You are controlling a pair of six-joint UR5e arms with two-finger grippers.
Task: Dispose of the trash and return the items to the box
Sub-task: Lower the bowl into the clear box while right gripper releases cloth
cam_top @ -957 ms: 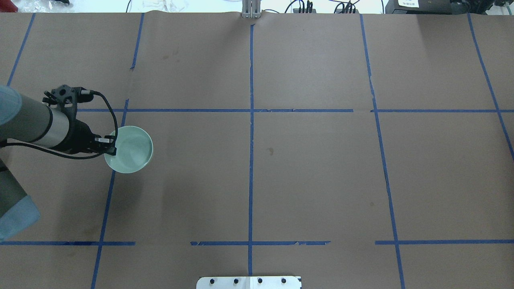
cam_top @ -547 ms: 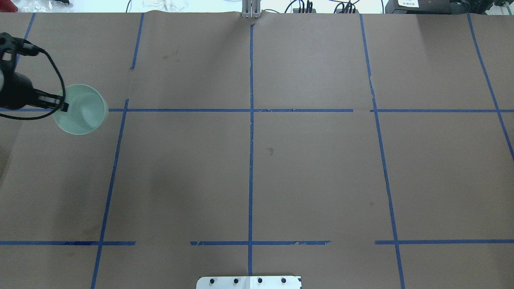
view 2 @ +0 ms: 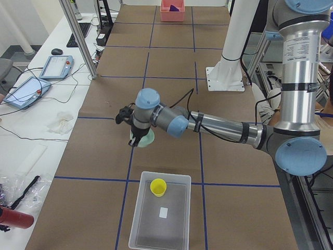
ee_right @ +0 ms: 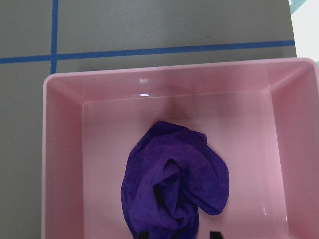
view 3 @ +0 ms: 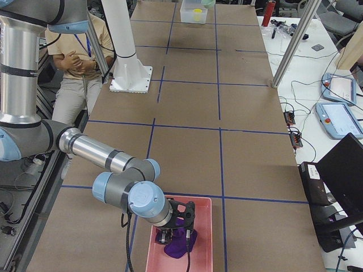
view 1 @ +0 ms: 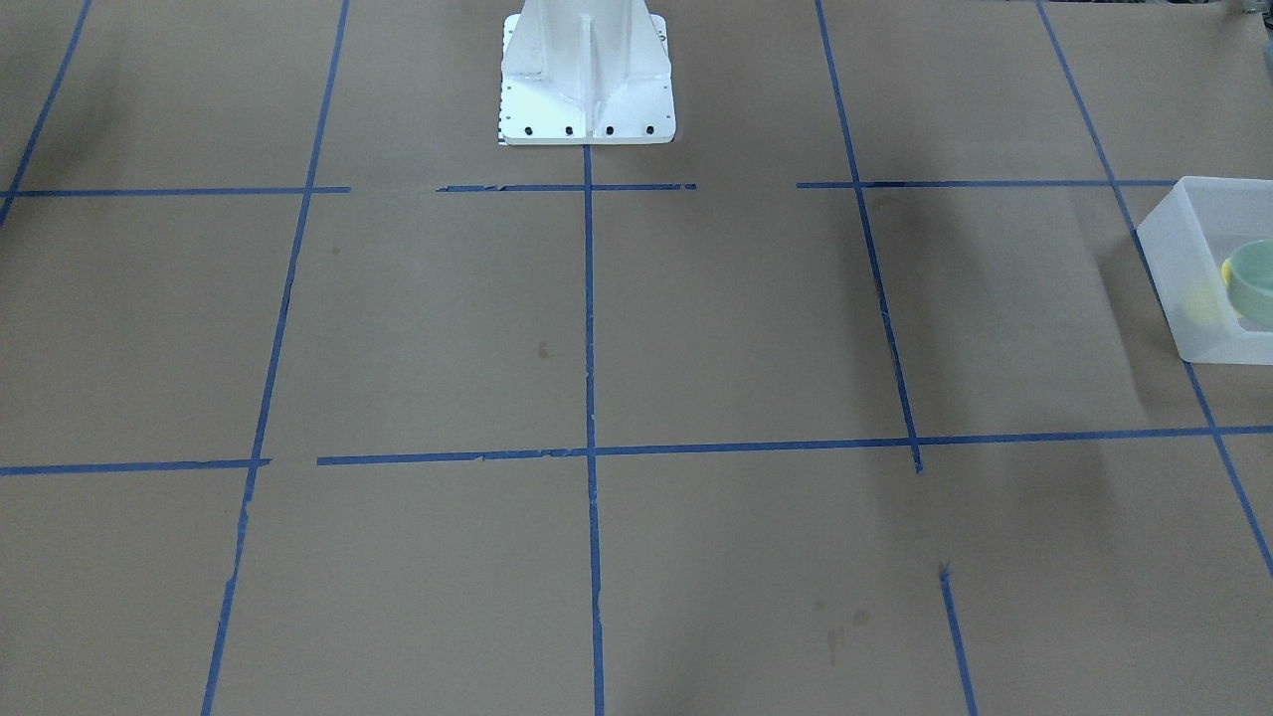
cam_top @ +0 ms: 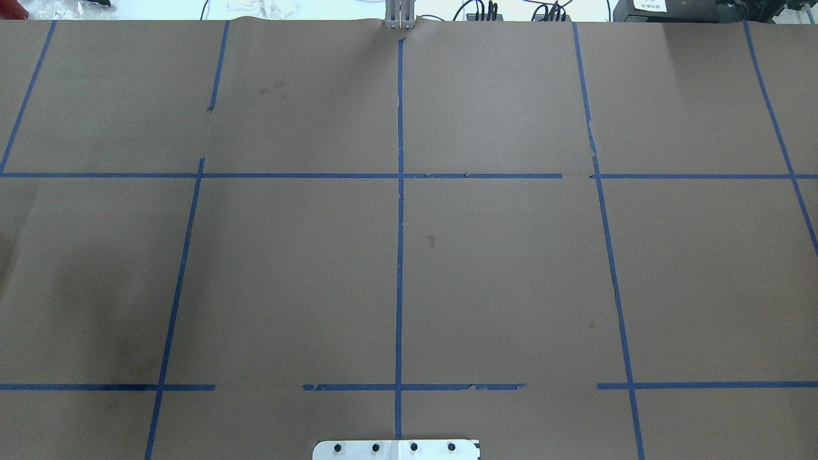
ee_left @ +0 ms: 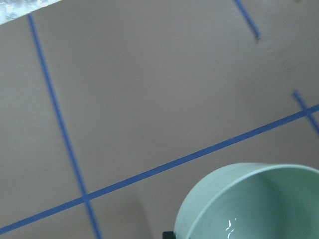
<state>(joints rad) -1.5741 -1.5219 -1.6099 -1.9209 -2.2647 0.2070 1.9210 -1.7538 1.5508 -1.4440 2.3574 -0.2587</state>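
My left gripper (view 2: 136, 139) is shut on the rim of the pale mint-green bowl (view 2: 145, 138) and holds it above the table, a little short of the translucent box (view 2: 161, 211). The bowl fills the lower right of the left wrist view (ee_left: 254, 204). In the front view the bowl (view 1: 1255, 283) overlaps the box (view 1: 1188, 259) at the right edge. The yellow cup (view 2: 157, 187) stands inside the box. My right gripper (ee_right: 179, 234) is open, low over a purple cloth (ee_right: 174, 184) lying in a pink bin (ee_right: 60, 159).
The pink bin (view 3: 161, 258) stands at the table end on my right, the box at the end on my left. The white robot pedestal (view 1: 587, 75) stands at the table's near edge. Blue tape lines (cam_top: 399, 211) cross the brown paper (cam_top: 511, 255).
My left arm has carried the bowl leftward and away from me, out of the overhead view's left edge. Neither arm nor bowl shows there now.
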